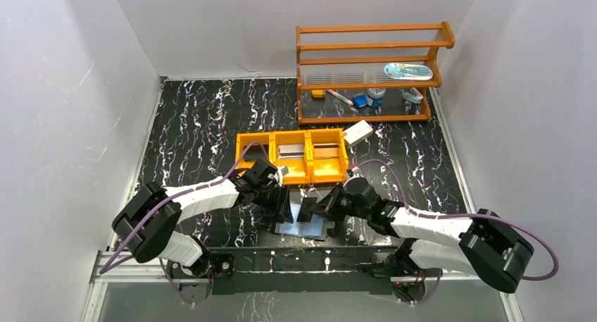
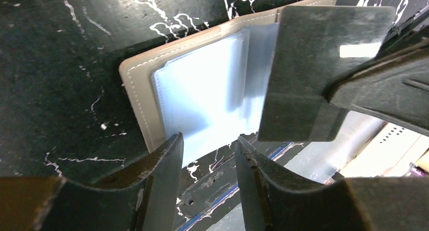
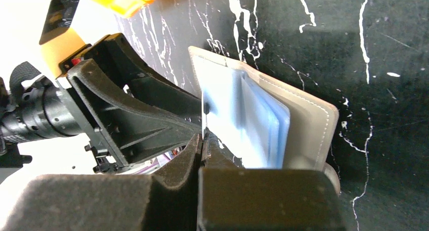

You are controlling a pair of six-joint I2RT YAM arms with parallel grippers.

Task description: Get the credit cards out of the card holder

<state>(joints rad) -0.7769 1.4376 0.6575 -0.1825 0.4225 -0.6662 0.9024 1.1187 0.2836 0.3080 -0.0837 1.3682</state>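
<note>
The card holder [image 1: 304, 228] lies open on the black marbled table between both arms, its pale blue sleeves [image 2: 202, 94] facing up inside a grey stitched cover [image 3: 308, 114]. My right gripper [image 3: 202, 137] is shut on a dark credit card [image 2: 313, 74], which shows edge-on in the right wrist view and is raised over one leaf of the holder. Whether the card's far end still sits in a sleeve, I cannot tell. My left gripper [image 2: 208, 150] hovers open over the holder's left part with nothing between its fingers. A silvery card [image 1: 291, 151] and a brownish card [image 1: 325, 151] lie in the orange tray.
The orange three-compartment tray [image 1: 291, 133] stands just behind the grippers. A white box [image 1: 357, 133] lies at its right end. A wooden rack [image 1: 366, 75] with small items stands at the back right. White walls close in both sides.
</note>
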